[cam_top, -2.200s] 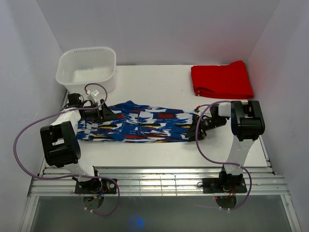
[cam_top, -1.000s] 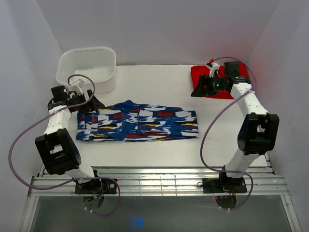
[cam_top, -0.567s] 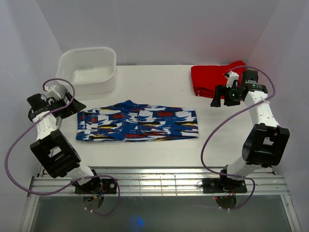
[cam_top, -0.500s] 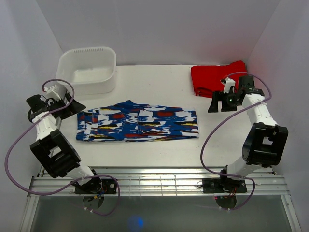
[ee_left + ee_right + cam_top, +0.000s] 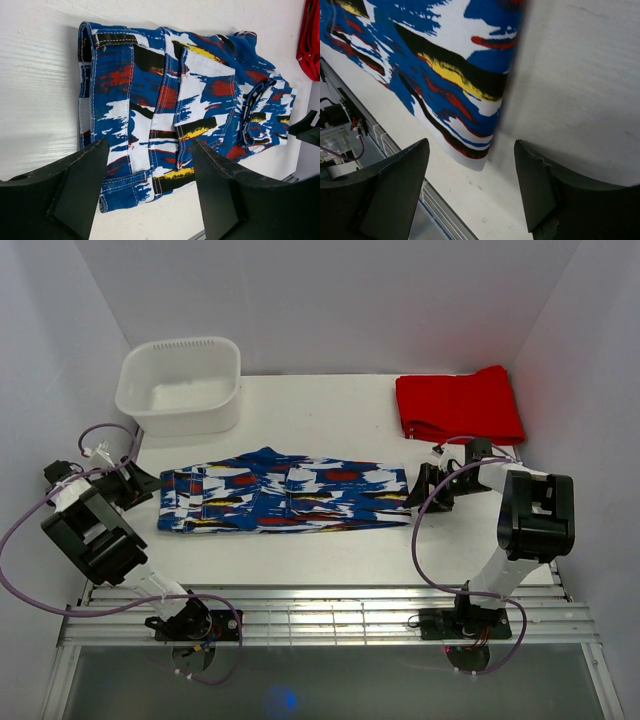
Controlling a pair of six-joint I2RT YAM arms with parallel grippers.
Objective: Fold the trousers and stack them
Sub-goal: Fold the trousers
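The trousers (image 5: pixel 285 490), printed blue, white and red with black and yellow streaks, lie folded in a long flat strip across the table's middle. My left gripper (image 5: pixel 145 483) sits low just off their left, waistband end. In the left wrist view it (image 5: pixel 150 145) is open, with the trousers (image 5: pixel 170 100) lying ahead of its fingers and nothing held. My right gripper (image 5: pixel 425 485) is low at the right, hem end. In the right wrist view it (image 5: pixel 470 145) is open and empty, the hem (image 5: pixel 455 65) just ahead of it.
A plain red folded garment (image 5: pixel 458 405) lies at the back right, its edge showing in the left wrist view (image 5: pixel 312 45). A white basin (image 5: pixel 180 380) stands at the back left. Metal rails (image 5: pixel 320 615) run along the near edge.
Both arms have moved mostly level to the two ends of the trousers. The left jaws have narrowed a little; the right jaws have opened wider. The trousers have not moved.
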